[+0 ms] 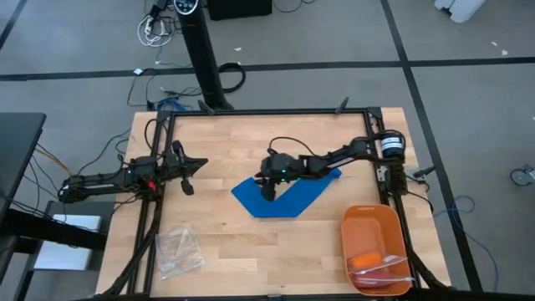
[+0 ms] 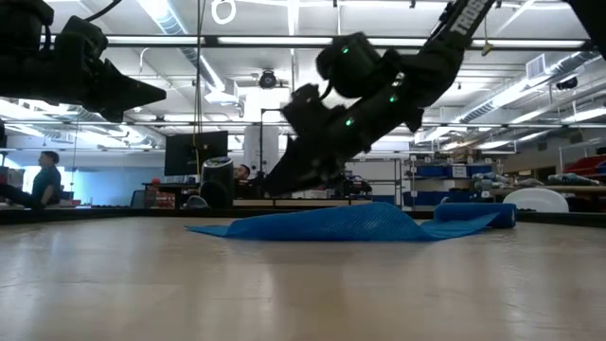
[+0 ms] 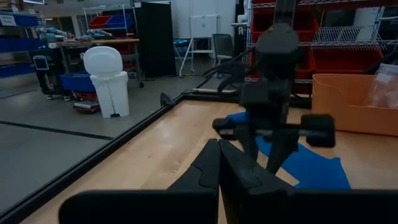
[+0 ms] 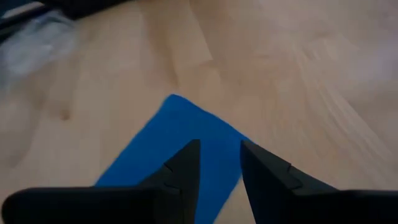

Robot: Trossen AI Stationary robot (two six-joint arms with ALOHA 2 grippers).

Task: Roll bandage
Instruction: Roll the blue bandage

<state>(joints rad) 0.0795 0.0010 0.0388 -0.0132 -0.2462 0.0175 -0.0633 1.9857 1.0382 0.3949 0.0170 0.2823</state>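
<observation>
While right fingers gape above bandage, left fingers closed—low view shows fabric humped.

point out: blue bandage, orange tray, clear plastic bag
bandage (image 1: 294,199): high view, flat middle of the blue strip.
orange tray (image 1: 348,242): high view, its left wall.
clear plastic bag (image 1: 178,249): high view, centre of the crinkled film.

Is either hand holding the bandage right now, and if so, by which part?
Nothing is held. The right hand hangs open over the blue bandage with nothing between its fingers; the left hand is shut and empty, off to the side.
</observation>
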